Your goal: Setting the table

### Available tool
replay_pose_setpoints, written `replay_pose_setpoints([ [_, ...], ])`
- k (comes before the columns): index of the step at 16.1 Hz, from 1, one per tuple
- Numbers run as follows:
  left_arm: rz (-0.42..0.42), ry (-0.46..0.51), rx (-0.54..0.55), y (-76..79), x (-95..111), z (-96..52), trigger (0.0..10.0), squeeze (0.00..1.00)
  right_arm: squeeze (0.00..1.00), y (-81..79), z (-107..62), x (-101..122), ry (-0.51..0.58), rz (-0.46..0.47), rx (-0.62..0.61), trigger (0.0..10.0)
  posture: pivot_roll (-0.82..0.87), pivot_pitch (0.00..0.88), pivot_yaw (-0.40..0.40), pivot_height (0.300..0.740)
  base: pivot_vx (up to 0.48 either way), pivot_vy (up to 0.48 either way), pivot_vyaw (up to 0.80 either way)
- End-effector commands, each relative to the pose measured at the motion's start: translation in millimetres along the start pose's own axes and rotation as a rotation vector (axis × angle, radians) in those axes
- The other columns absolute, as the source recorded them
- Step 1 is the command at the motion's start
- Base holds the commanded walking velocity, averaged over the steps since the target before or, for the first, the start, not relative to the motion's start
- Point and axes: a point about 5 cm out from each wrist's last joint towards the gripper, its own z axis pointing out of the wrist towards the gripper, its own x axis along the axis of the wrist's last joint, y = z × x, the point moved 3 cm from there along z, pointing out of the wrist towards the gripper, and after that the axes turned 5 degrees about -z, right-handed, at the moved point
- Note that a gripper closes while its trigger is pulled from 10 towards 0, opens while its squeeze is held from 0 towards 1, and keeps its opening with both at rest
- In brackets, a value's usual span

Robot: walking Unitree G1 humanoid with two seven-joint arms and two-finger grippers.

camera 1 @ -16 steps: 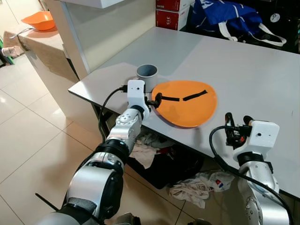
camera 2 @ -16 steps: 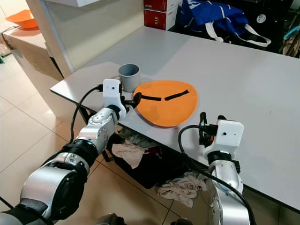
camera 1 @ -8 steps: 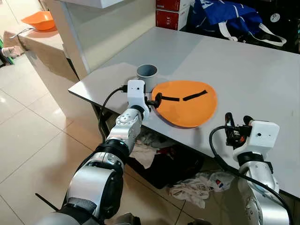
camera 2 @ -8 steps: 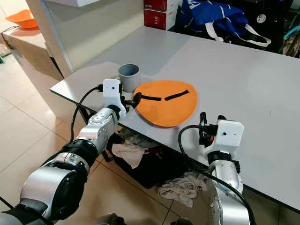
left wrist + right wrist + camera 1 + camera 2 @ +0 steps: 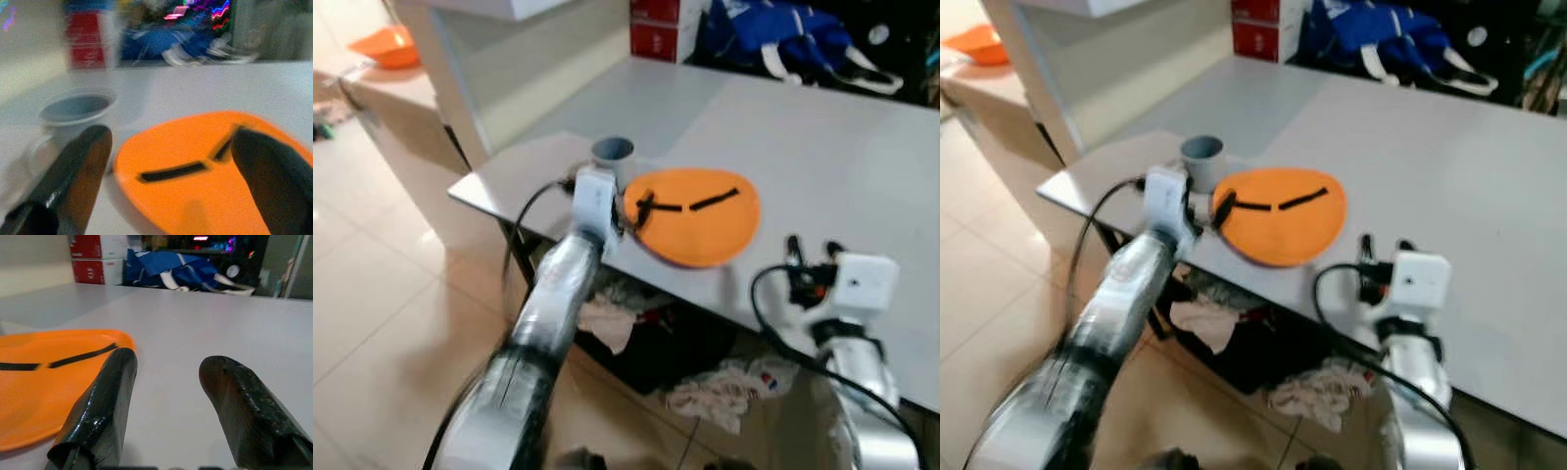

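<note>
Plate point(image 5: 697, 215): orange, near the table point(image 5: 862, 166) edge, two black strips on it.
Right gripper point(image 5: 808, 262): open, empty, by the near edge.
Left gripper point(image 5: 634, 208): fingers spread at the plate's rim.
Risk: a nudge could shift the plate (blurred view).
Cup point(image 5: 76, 108): left wrist shows inside.

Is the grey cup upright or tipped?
Upright. The cup stands on the table with its round mouth facing up, beside the orange plate; the left pincer is at the plate's edge.
</note>
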Motion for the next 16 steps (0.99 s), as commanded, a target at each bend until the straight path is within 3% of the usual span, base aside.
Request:
replay_pose_setpoints([
  [1,0.066,0.056,-0.088,11.1,16,1.0,10.0,0.00,0.00,-2.0,-1.0,1,0.016,-0.011,0.001,10.0,-0.07,0.000,0.078,0.707,0.000,0.000,0.00],
  [4,0.092,0.053,-0.123,14.8,17,-5.8,10.0,0.00,0.00,-4.2,0.0,0,0.017,-0.009,0.004,10.0,-0.07,0.000,0.077,0.707,0.000,0.000,0.00],
  [9,-0.043,0.009,-0.065,12.7,13,-17.0,10.0,0.00,0.00,-2.8,-1.0,1,0.031,-0.019,-0.006,10.0,-0.08,0.000,0.084,0.707,0.000,0.000,0.00],
  [13,-0.121,-0.057,0.014,1.0,5,-14.5,10.0,0.00,0.00,-1.7,-1.9,-1,0.024,-0.017,-0.013,10.0,-0.07,0.000,0.083,0.707,0.000,0.456,0.00],
  [16,-0.150,-0.104,0.050,-10.5,-1,-11.7,10.0,0.00,0.00,-3.0,-3.0,-4,0.008,-0.017,-0.004,10.0,-0.08,0.000,0.085,0.707,0.000,0.471,-0.79],
])
